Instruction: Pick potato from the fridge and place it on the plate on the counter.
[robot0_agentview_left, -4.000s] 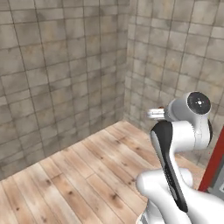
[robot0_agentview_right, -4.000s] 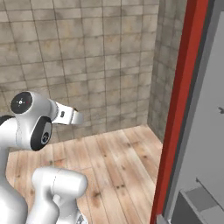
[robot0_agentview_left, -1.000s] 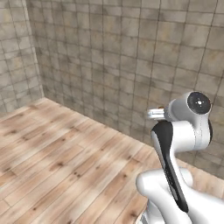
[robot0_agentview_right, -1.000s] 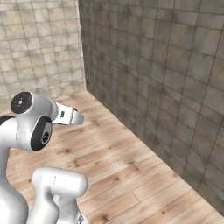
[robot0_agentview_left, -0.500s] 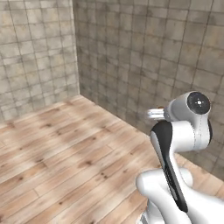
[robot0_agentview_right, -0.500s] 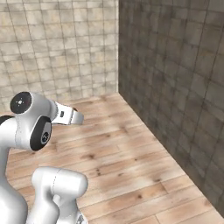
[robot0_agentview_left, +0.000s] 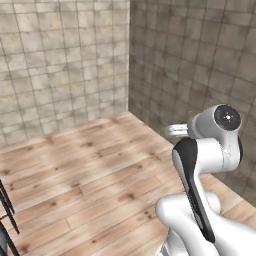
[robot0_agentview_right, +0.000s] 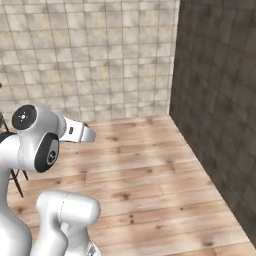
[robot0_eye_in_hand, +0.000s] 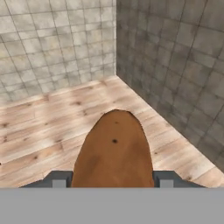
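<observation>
In the hand view the brown potato (robot0_eye_in_hand: 114, 148) fills the lower middle, held between my two dark fingertips (robot0_eye_in_hand: 59, 179). My gripper (robot0_eye_in_hand: 111, 180) is shut on the potato, carried above a wooden floor. The white arm (robot0_agentview_left: 210, 150) is folded up close over the base, also seen as the white arm (robot0_agentview_right: 37, 135) in the right base view. The fridge, the plate and the counter are out of view.
Two tiled walls meet in a corner (robot0_agentview_left: 129, 60) ahead, the right wall (robot0_agentview_right: 220, 100) in shadow. A wooden plank floor (robot0_agentview_left: 85, 175) spreads in front. Thin dark legs (robot0_agentview_left: 5, 210) of some furniture stand at the left edge.
The whole picture has shifted: the base is turning, and the wall corner has slid rightwards across both base views. The arm keeps its folded pose with the potato still gripped.
</observation>
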